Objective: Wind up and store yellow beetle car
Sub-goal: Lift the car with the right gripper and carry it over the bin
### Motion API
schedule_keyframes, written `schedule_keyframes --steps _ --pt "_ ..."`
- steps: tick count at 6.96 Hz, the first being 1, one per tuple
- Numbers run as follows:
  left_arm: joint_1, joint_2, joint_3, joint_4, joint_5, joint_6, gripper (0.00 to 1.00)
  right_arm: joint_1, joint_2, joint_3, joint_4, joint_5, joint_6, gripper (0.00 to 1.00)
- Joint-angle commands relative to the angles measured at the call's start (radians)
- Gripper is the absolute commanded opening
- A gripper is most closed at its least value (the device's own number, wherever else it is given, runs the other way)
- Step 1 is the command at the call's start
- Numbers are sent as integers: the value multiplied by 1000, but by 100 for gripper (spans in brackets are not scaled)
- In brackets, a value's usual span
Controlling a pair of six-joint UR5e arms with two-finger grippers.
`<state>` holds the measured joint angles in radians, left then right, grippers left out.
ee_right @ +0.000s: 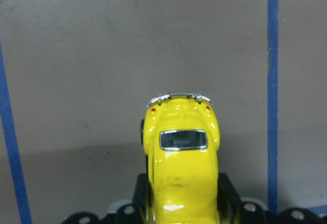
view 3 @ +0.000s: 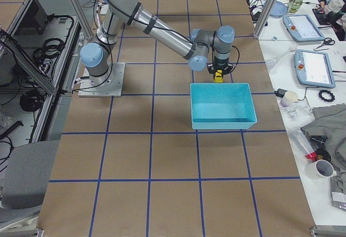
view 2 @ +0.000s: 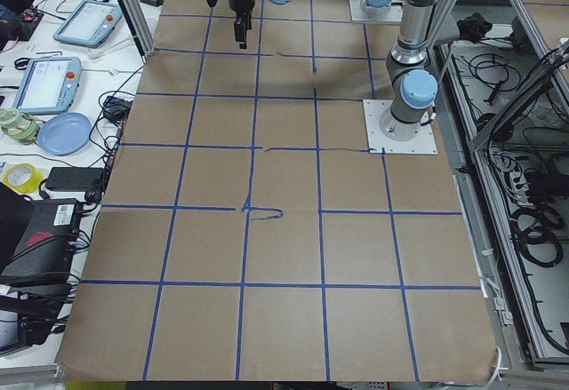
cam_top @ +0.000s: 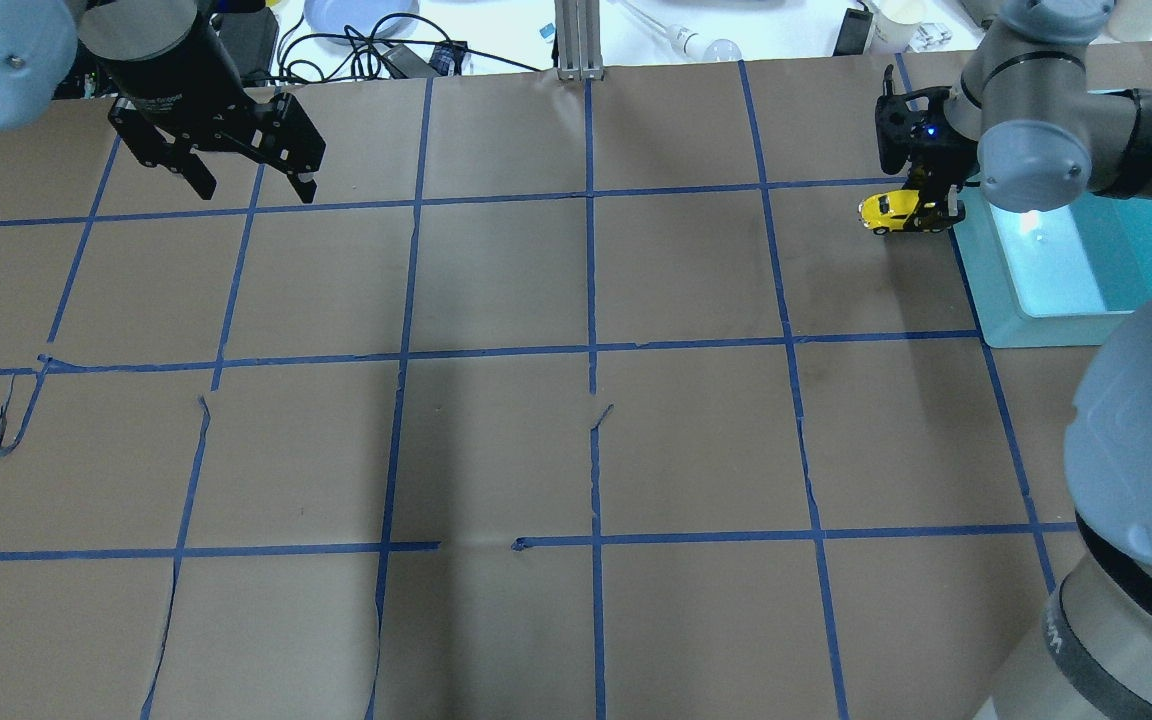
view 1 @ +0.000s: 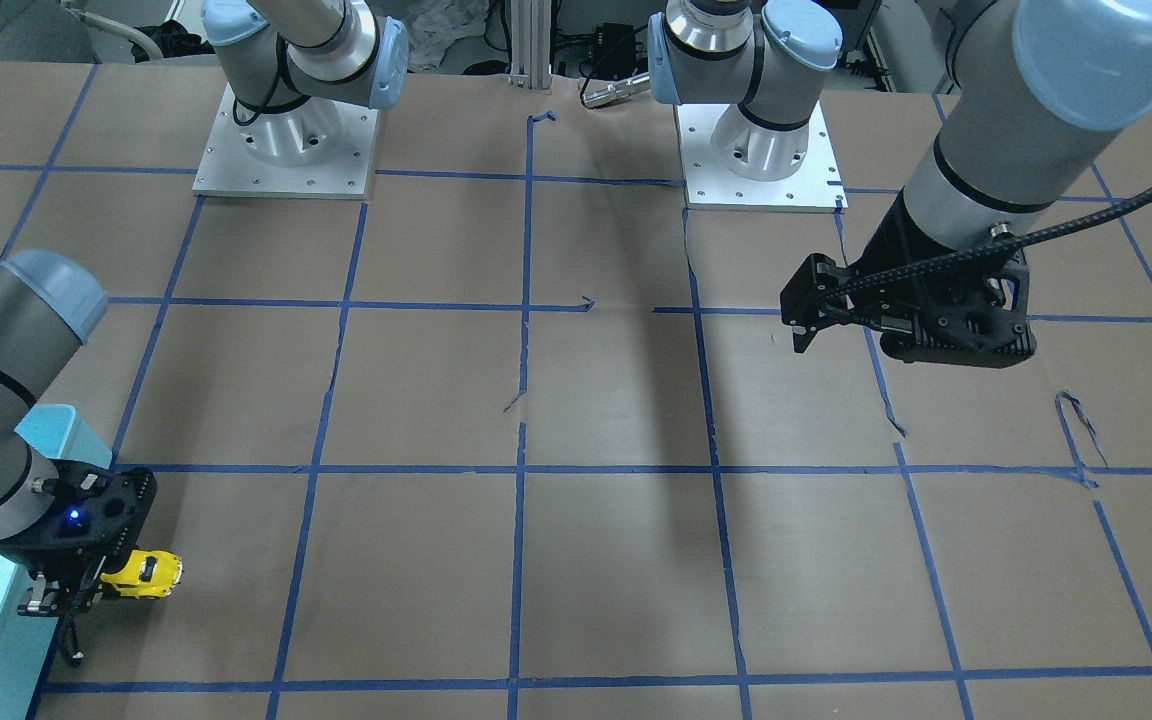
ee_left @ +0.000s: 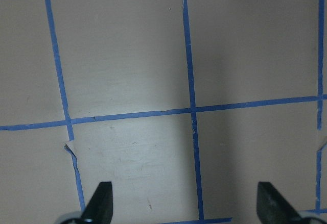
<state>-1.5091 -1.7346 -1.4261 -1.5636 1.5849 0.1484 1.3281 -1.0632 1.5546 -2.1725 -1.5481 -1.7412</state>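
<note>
Right gripper [cam_top: 928,208] pinches car [cam_top: 886,211]; left gripper [cam_top: 256,190] gapes empty. Storing looks next: shift car to bin [cam_top: 1046,330], 3 o'clock.

Left gripper [cam_top: 256,189] hangs over the left part of the table [cam_top: 496,450], jaws spread wide, nothing between them. Right gripper [cam_top: 928,207] at far right, fingers closed on one end of the yellow beetle car [cam_top: 889,211]. Car is level, other end pointing toward table centre, just outside the left wall of the teal bin [cam_top: 996,325]. Can't tell if the wheels touch the paper. Table is covered in brown paper with a blue tape grid [cam_top: 591,300], torn in places. Cables [cam_top: 356,55] and a light bulb [cam_top: 721,47] lie beyond the far edge.
</note>
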Motion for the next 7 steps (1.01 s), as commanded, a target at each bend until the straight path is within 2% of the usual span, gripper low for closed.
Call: schedule_keyframes --steps 1,2,4,6,7 --pt "6 3 1 7 1 0 100 -10 -61 -126 174 -3 28 10" --pt "6 3 1 8 1 0 100 -30 -51 -175 227 -15 -3 10" --pt "4 3 1 8 0 0 100 -212 -15 -171 232 2 -202 10" --pt "4 3 0 14 0 0 100 -300 -18 -80 218 2 -317 13" --pt "3 3 -2 14 0 0 100 -323 -9 -41 129 -4 -364 16"
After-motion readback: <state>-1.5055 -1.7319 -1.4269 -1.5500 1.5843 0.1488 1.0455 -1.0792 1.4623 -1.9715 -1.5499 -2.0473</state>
